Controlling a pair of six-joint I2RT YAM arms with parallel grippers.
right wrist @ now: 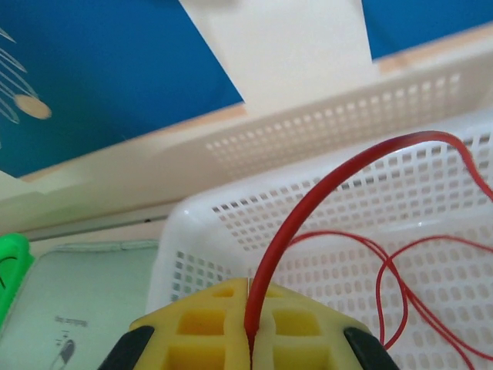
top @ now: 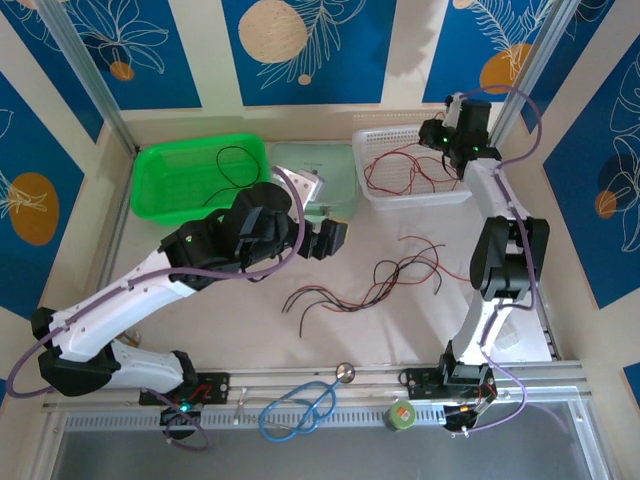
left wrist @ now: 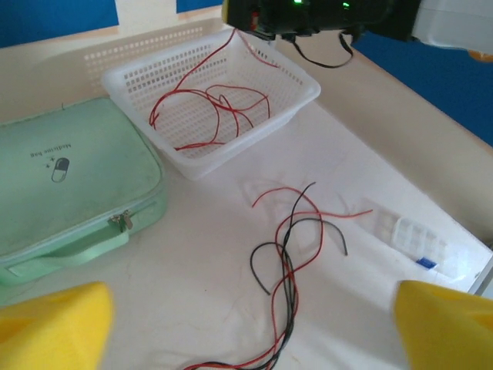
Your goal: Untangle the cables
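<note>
The right pincer (right wrist: 250,327) has its yellow pads (right wrist: 200,331) pressed together on a thin red cable (right wrist: 279,235). The cable rises from the seam between them and arcs over into the white perforated plastic basket (right wrist: 254,223). More red cables (top: 400,172) lie looped on that basket's floor. From above, this pincer (top: 450,148) hangs at the basket's far right corner. Its white arm folds up from the base at the near right, the elbow is bent, and the forearm reaches away toward the back wall.

The left pincer (left wrist: 246,331) is spread wide, with one yellow fingertip (left wrist: 50,327) at each lower corner of its wrist view. It hovers above the pale surface (left wrist: 208,254) without touching anything. Beneath and ahead of it lies a loose tangle of red and black cables (left wrist: 286,258), spread across the middle of the surface (top: 240,310). The left arm stretches diagonally from the near left base, its wrist turned toward the centre.

Just beside that pincer (top: 325,240) sits a mint-green zipped case (top: 315,165), between the white basket (top: 415,203) and a bright green plastic basket (top: 160,190) holding one black cable (top: 235,165). A clear plastic pill box (left wrist: 412,239) lies right of the tangle.
</note>
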